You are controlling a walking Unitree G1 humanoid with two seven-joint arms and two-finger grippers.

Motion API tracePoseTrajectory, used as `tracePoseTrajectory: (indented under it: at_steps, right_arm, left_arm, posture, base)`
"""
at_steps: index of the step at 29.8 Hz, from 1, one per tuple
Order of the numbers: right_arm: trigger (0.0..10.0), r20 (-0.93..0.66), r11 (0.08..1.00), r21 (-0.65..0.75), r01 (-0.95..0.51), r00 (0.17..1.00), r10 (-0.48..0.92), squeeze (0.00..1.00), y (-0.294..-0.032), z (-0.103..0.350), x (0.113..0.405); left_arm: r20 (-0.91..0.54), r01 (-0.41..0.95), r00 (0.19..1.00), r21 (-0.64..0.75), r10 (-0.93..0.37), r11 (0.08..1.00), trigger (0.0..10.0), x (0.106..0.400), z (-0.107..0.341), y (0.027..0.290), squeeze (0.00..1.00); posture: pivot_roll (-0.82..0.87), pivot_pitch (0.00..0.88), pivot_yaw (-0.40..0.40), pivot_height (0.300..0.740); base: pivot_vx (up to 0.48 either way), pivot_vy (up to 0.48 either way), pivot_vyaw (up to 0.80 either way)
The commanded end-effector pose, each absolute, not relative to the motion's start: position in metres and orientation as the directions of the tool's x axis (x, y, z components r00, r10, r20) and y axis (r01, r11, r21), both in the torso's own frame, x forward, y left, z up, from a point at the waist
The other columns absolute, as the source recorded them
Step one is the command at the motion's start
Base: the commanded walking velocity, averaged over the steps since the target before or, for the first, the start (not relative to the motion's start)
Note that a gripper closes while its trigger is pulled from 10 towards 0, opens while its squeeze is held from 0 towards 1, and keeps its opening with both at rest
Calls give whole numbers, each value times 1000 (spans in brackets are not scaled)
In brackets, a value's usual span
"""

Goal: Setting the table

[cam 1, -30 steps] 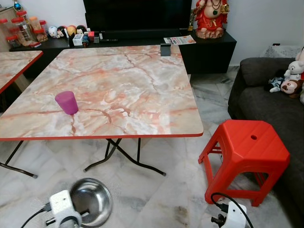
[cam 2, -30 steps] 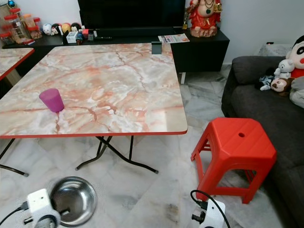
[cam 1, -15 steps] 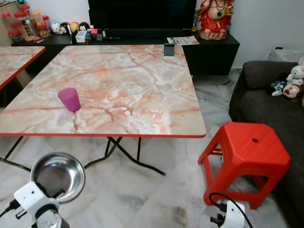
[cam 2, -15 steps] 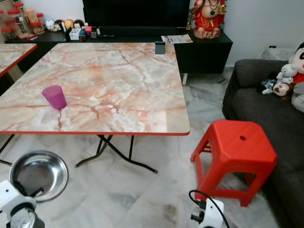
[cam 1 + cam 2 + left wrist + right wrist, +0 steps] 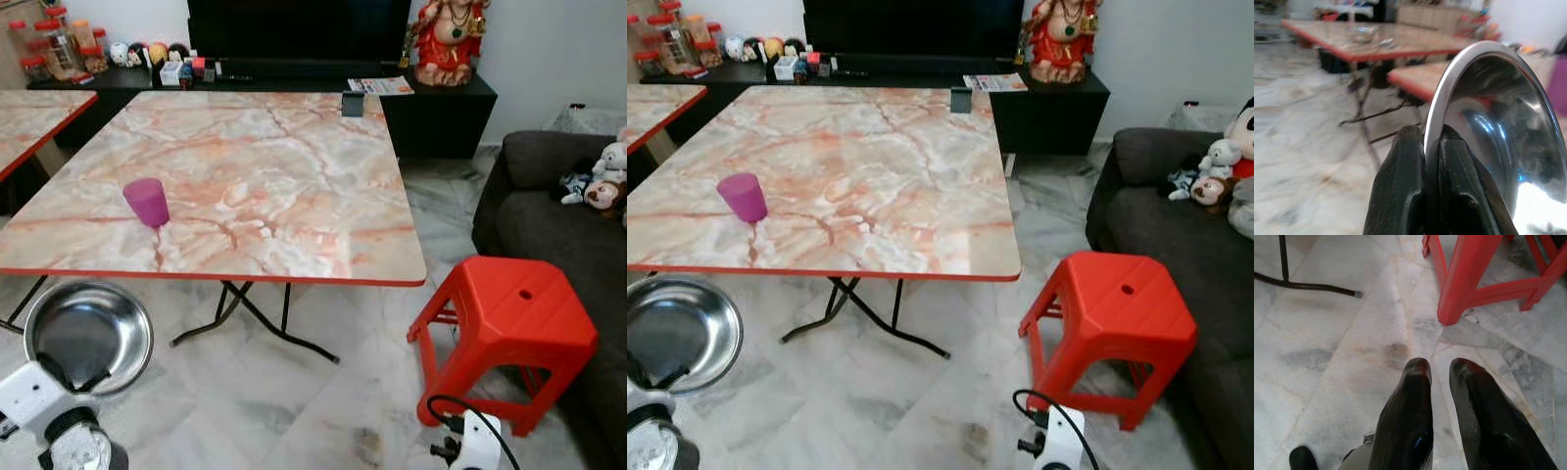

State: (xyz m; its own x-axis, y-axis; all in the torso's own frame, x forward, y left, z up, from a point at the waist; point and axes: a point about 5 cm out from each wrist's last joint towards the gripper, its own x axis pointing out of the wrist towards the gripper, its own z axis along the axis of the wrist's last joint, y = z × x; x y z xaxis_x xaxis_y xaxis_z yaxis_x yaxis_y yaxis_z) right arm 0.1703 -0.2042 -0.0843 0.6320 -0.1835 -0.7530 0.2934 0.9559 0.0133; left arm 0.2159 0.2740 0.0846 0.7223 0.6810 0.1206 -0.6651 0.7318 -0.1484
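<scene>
While the left gripper (image 5: 1432, 147) pinches the rim of the steel bowl (image 5: 88, 335) between its two black fingers (image 5: 1400, 181), the bowl sits higher than a second ago: it was low by the robot's feet, over the floor, and now hangs just below the near red edge of the marble-pattern folding table (image 5: 294, 196), toward its left corner. So the lift is underway, w/ the bowl not yet over the tabletop. The head camera has also shifted a bit, so part of that change is viewpoint (not all bowl travel).

On the table, a purple cup (image 5: 146, 202) stands upright near the left side, well apart from the bowl. My read: next the bowl needs to clear the edge, then go down somewhere near the cup w/o knocking it.

The right gripper (image 5: 1440, 369) hangs idle over the marble floor (image 5: 1342, 333), fingers slightly apart and holding nothing, near a leg of the red plastic stool (image 5: 505, 318). A dark sofa (image 5: 558, 215) w/ plush toys (image 5: 593, 181) sits further right.
</scene>
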Motion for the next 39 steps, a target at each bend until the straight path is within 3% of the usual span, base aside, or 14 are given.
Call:
tracePoseTrajectory:
  at_steps: [1, 8, 15, 21, 26, 29, 34, 39]
  right_arm:
    - [10000, -748, 960, 16, 281, 640, -175, 0, -203, -83, 174]
    - [10000, -746, 954, 18, 298, 639, -186, 0, -204, -83, 174]
    - [10000, -744, 951, 20, 308, 640, -191, 0, -204, -82, 175]
    - [10000, -743, 948, 23, 317, 640, -196, 0, -204, -82, 175]
    - [10000, -746, 948, 23, 317, 637, -195, 0, -203, -83, 174]
    - [10000, -743, 946, 25, 322, 640, -198, 0, -203, -82, 176]
    - [10000, -741, 945, 25, 327, 640, -202, 0, -204, -82, 176]
    - [10000, -747, 944, 25, 329, 634, -201, 0, -203, -83, 172]
  left_arm:
    - [177, -568, 785, -174, 593, 804, 10000, 235, 103, 259, 0]
    - [197, -279, 923, -249, 331, 927, 10000, 271, 124, 211, 0]
    - [90, -42, 993, -354, 79, 934, 10000, 304, 124, 176, 0]
    - [57, -55, 993, -559, 105, 827, 10000, 329, 134, 176, 0]
    - [-11, -84, 995, -623, 98, 777, 10000, 346, 132, 169, 0]
    - [-70, -166, 984, -694, 163, 700, 10000, 360, 134, 169, 0]
    - [-90, -266, 955, -679, 283, 684, 10000, 369, 141, 179, 0]
    - [-97, -284, 949, -673, 298, 683, 10000, 373, 142, 182, 0]
  posture:
    - [16, 0, -20, 740]
    - [-4, 0, -9, 740]
    - [-26, 0, 3, 740]
    - [-31, 0, 5, 740]
    - [-39, 0, 14, 740]
    - [-54, 0, 24, 740]
    - [-63, 0, 31, 740]
    - [-64, 0, 37, 740]
  base:
    - [0, 0, 0]
    - [0, 0, 0]
    - [0, 0, 0]
    - [0, 0, 0]
    - [0, 0, 0]
    - [0, 0, 0]
    - [0, 0, 0]
    - [0, 0, 0]
